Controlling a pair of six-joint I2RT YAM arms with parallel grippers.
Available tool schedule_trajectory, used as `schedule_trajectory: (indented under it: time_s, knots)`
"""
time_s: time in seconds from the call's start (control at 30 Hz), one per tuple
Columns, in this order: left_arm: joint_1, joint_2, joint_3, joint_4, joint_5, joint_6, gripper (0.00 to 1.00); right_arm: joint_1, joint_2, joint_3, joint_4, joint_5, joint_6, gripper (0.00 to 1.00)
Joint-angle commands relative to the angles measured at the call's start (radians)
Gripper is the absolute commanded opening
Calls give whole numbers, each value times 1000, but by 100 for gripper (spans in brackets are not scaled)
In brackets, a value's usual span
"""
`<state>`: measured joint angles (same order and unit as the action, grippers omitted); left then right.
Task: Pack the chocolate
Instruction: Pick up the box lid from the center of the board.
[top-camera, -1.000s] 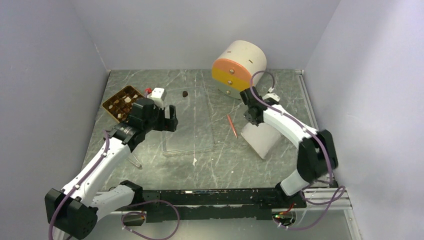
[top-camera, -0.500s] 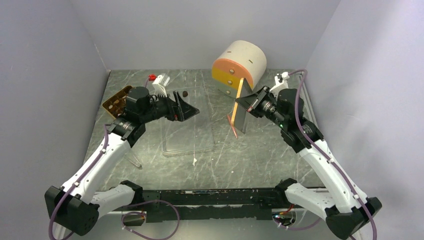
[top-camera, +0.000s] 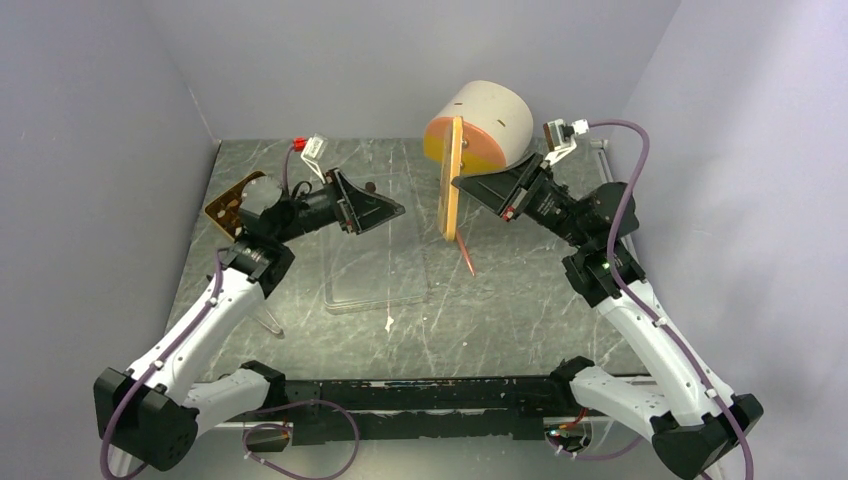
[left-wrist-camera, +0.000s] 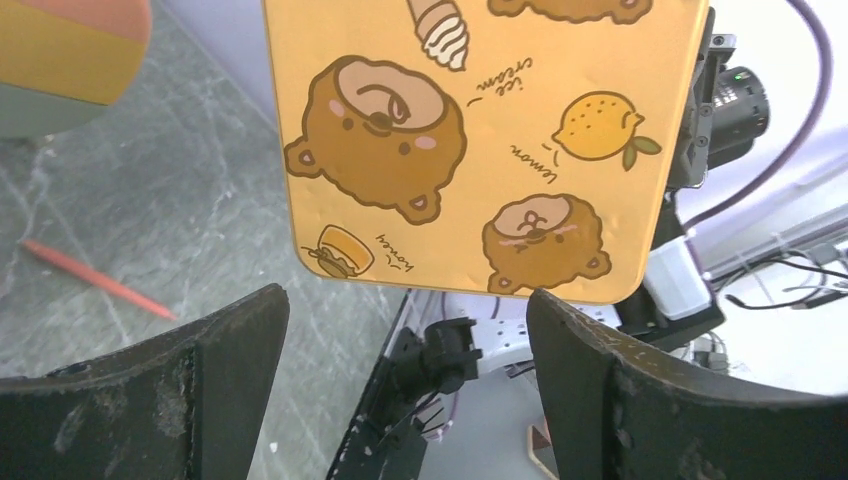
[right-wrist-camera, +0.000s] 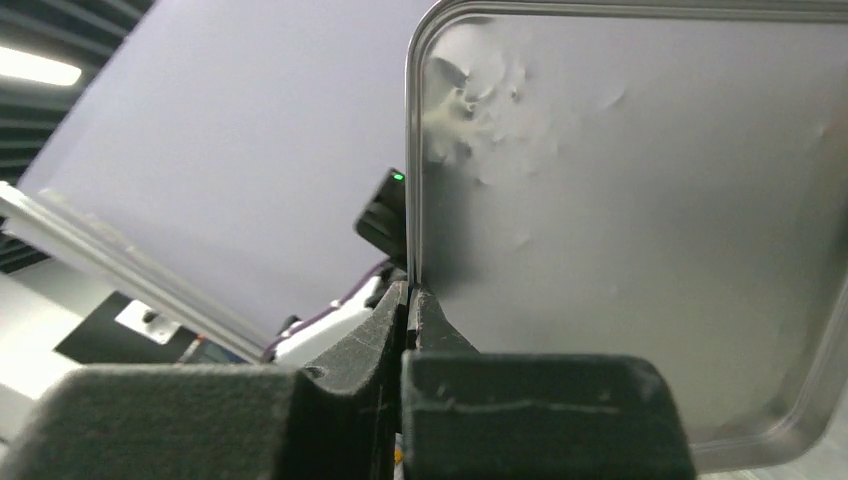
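While the right gripper (top-camera: 460, 184) is clamped on the rim of an upright tin lid (top-camera: 449, 215) in the top view, the left gripper (top-camera: 375, 205) faces it, jaws spread wide and empty. One dark chocolate (top-camera: 371, 186) lies on the tabletop (top-camera: 500, 320) just beyond the left gripper; the tray (top-camera: 228, 205) sits to the left of it. From the left wrist, the lid's bear-printed face stands ahead of the parted fingers (left-wrist-camera: 200, 390). From the right wrist, closed fingers (right-wrist-camera: 350, 350) pinch the lid's edge, silver side showing.
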<state>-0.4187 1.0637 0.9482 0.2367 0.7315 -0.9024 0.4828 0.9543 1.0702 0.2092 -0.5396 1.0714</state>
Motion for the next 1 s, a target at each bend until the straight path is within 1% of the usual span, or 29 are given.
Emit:
schedule_trajectory:
  time_s: [0.0,0.07,0.13,0.17,0.23,0.3,0.4,0.43,0.5,0.53,0.63,0.73,0.83,0.9,0.97]
  knots:
    - [-3,5,-36,292,70,-164,94,0,-2,17,281,-64,138,0]
    - [-3,17,-51,374,80,-219,96,0,10,0,392,-73,218,0]
    - [-3,30,-72,499,78,-304,96,0,25,-3,494,-88,290,0]
    - [-3,39,-79,565,80,-346,96,0,32,-1,517,-97,311,0]
    - [-3,64,-77,658,88,-409,96,0,35,9,520,-105,324,0]
    - [-10,86,-71,706,97,-437,96,0,28,13,503,-105,329,0]
    - [-23,117,-68,778,88,-476,96,0,26,8,532,-118,362,0]
    - [-29,129,-58,772,90,-470,96,0,26,1,549,-120,369,0]
    - [-35,149,-30,688,91,-423,97,0,25,-24,560,-116,389,0]
    - [-36,153,-33,677,81,-412,96,0,24,-37,576,-114,405,0]
    - [-37,168,-64,712,41,-417,97,0,23,-60,603,-112,426,0]
    - [-40,207,-48,721,54,-430,97,2,22,-65,597,-106,423,0]
    - [-40,237,-42,855,45,-504,97,2,41,-81,642,-112,461,0]
    - [-43,255,-18,835,59,-502,97,2,59,-105,722,-109,513,0]
    - [-54,263,-15,800,52,-462,96,2,80,-111,776,-115,547,0]
